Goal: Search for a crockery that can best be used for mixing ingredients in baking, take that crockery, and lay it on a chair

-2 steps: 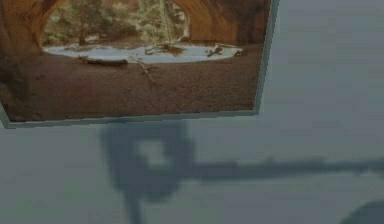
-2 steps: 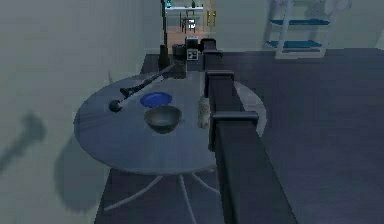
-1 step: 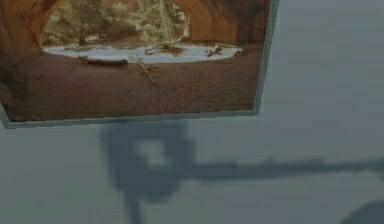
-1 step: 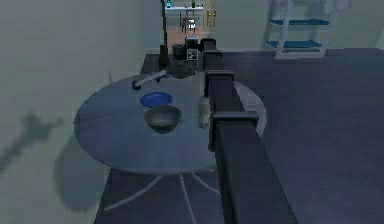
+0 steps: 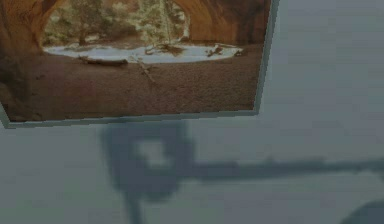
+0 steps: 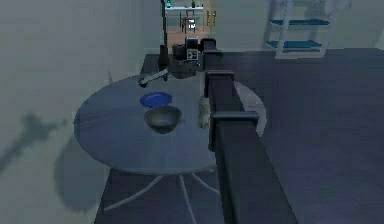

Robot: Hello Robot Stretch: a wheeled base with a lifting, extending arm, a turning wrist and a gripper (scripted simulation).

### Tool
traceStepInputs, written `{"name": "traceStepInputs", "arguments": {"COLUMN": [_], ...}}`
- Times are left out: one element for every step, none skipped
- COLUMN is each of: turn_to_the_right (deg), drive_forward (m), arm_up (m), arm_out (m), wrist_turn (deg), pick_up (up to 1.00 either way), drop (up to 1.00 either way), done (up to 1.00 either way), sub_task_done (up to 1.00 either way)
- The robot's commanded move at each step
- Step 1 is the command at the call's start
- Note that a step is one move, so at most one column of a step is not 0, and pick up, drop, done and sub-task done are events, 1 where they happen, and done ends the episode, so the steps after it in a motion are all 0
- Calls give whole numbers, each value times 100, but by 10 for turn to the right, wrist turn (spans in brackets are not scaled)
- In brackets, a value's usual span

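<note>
A dark grey bowl stands on a round grey table in the arm side view. Just beyond it lies a flat blue dish. The arm's dark bar rises from the bottom edge over the table's right part. At its far end the gripper reaches left above the tabletop, a little past the blue dish. I cannot tell whether it holds anything. A small pale upright thing stands on the table right beside the arm.
A landscape picture on a grey wall is very close in the forward view. In the arm side view a white shelf unit stands far back at the right, across dark floor. Thin white legs carry the table.
</note>
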Motion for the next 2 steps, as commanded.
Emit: {"name": "traceStepInputs", "arguments": {"turn_to_the_right": [0,0], "drive_forward": [0,0], "arm_up": [-20,0], "arm_out": [0,0], "wrist_turn": [0,0], "pick_up": [0,100], "drop": [0,0], "done": [0,0], "sub_task_done": [0,0]}}
